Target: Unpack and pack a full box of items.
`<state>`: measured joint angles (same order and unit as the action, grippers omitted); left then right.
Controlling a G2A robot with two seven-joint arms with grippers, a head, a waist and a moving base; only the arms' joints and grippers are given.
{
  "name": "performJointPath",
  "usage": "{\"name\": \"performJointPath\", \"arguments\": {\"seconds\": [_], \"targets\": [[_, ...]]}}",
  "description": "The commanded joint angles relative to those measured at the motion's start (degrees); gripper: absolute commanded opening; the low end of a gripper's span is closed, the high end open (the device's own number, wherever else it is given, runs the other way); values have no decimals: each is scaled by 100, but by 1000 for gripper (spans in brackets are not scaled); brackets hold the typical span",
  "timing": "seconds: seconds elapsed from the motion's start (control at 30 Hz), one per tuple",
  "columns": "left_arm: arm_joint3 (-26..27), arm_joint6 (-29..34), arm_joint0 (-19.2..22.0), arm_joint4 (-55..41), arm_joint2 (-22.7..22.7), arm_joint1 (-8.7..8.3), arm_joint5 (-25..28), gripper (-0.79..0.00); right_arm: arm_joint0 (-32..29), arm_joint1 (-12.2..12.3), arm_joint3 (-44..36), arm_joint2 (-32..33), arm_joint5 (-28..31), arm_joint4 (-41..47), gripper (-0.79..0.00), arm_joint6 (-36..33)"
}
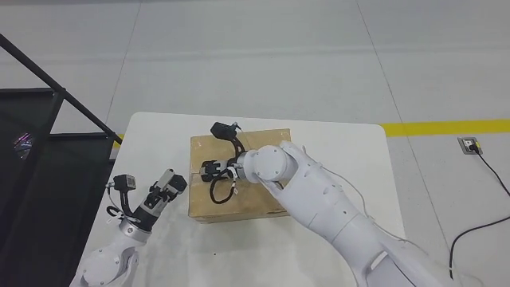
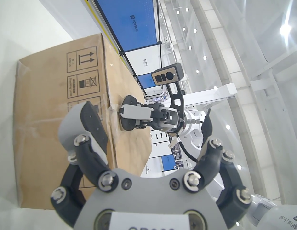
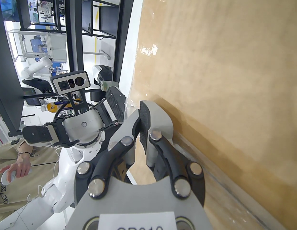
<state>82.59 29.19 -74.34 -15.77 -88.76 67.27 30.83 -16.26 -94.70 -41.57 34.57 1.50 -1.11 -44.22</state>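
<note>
Rubber-padded right hand (image 3: 139, 120), pinched shut, touches taped brown cardboard box (image 3: 222, 60); left hand (image 1: 174, 182) gapes empty.

The closed box (image 1: 205, 203) lies under the right pincer (image 3: 140, 112).

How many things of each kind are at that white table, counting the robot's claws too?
Cardboard box: 1
Claws: 2, the left claw beside the box and the right claw on top of it
Total: 3
</note>
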Motion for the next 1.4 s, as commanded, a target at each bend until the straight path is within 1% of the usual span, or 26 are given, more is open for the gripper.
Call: {"name": "performJointPath", "arguments": {"seconds": [0.0, 0.2, 0.33, 0.53, 0.83, 1.0, 1.17, 1.37], "targets": [[-1, -35, 2, -24, -38, -4, 10, 0, -36, 58, -80, 92, -35, -78, -785, -50], [-4, -39, 12, -101, -144, -20, -29, 0, -266, 311, -546, 476, -171, -301, -785, -372], [21, -44, 10, -110, -185, -28, -41, 0, -486, 504, -973, 735, -416, -571, -785, -604], [115, -85, -10, -108, -224, -35, -59, 0, -871, 788, -1579, 1201, -814, -1025, -785, -721], [212, -100, -37, -134, -313, -50, -74, 0, -1603, 1223, -2652, 2138, -1240, -1612, -785, -937], [262, -107, -44, -138, -350, -58, -81, 0, -1966, 1426, -3082, 2702, -1545, -1897, -785, -1013], [313, -115, -60, -132, -406, -68, -84, 0, -2277, 1592, -3377, 3259, -1593, -1924, -785, -1146], [365, -173, -82, -137, -491, -79, -109, 0, -2785, 1791, -3832, 4052, -1431, -1781, -785, -1221]]}}
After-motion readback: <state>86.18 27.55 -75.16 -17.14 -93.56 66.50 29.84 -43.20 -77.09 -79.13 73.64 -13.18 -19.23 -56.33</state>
